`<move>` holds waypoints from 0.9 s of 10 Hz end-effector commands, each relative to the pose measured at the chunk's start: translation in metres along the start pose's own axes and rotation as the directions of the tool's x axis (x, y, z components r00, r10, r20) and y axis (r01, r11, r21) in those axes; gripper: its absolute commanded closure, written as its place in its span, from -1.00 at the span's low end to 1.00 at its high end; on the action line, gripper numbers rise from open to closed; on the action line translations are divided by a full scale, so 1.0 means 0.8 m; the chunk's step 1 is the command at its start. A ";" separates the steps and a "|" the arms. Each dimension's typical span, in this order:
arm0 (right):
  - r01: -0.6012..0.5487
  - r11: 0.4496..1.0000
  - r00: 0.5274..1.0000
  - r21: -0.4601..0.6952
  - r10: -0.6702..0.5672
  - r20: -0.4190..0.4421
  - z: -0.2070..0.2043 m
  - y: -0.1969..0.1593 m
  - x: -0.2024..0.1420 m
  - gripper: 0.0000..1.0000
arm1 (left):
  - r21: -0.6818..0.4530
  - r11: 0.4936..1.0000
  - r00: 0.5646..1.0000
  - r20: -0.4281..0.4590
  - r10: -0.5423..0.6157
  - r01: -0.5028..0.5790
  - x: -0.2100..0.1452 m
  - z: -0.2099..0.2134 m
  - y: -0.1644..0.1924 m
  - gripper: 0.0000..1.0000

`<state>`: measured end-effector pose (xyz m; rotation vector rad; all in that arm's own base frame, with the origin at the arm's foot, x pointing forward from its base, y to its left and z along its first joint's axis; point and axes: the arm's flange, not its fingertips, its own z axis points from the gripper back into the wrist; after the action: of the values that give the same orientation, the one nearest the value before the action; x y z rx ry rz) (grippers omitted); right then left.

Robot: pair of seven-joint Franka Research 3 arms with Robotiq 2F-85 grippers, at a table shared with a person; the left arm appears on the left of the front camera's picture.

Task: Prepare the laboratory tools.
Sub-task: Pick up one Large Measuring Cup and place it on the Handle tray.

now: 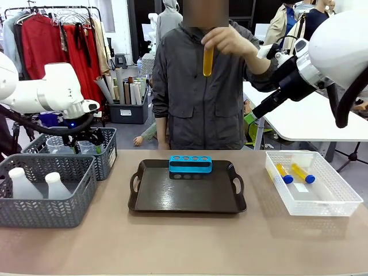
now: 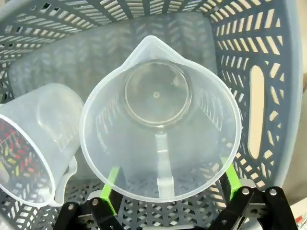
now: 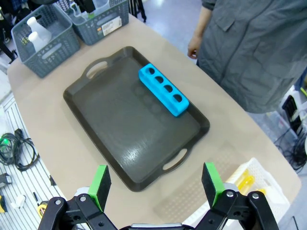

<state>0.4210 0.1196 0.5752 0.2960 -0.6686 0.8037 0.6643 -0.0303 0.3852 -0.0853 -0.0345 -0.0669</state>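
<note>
My left gripper [image 2: 170,184] hangs open inside the far grey basket [image 2: 259,96], its green pads either side of a clear measuring beaker [image 2: 158,120] seen from above. A second beaker [image 2: 33,143] stands beside it. In the front view that left gripper [image 1: 86,141] is low over the same basket. The blue tube rack [image 1: 190,164] sits at the back of the black tray [image 1: 184,195]. A person's hand holds one yellow tube [image 1: 207,60] up high. My right gripper [image 3: 156,184] is open and empty, high above the table's right side.
Two white flasks [image 1: 23,183] stand in the near grey basket [image 1: 46,201] at the left. A white mesh basket [image 1: 313,198] at the right holds two yellow tubes with blue caps [image 1: 284,173]. The person stands just behind the tray.
</note>
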 end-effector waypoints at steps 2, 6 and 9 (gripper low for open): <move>0.002 1.000 1.000 0.014 -0.002 0.011 -0.001 -0.001 0.000 -1.00 | 0.030 0.999 1.000 0.010 0.017 -0.017 0.000 -0.007 -0.003 -1.00; 0.002 1.000 1.000 0.014 -0.002 0.011 -0.001 -0.001 0.000 -1.00 | 0.120 0.993 0.999 0.039 0.007 -0.011 -0.011 -0.001 -0.008 0.54; 0.002 1.000 1.000 0.014 -0.002 0.011 -0.001 -0.001 0.000 -1.00 | 0.120 0.993 0.999 0.035 -0.009 0.005 -0.016 0.004 -0.011 1.00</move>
<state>0.4210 0.1196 0.5752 0.2960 -0.6686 0.8037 0.6606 -0.0375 0.3888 0.0131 -0.0695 -0.0847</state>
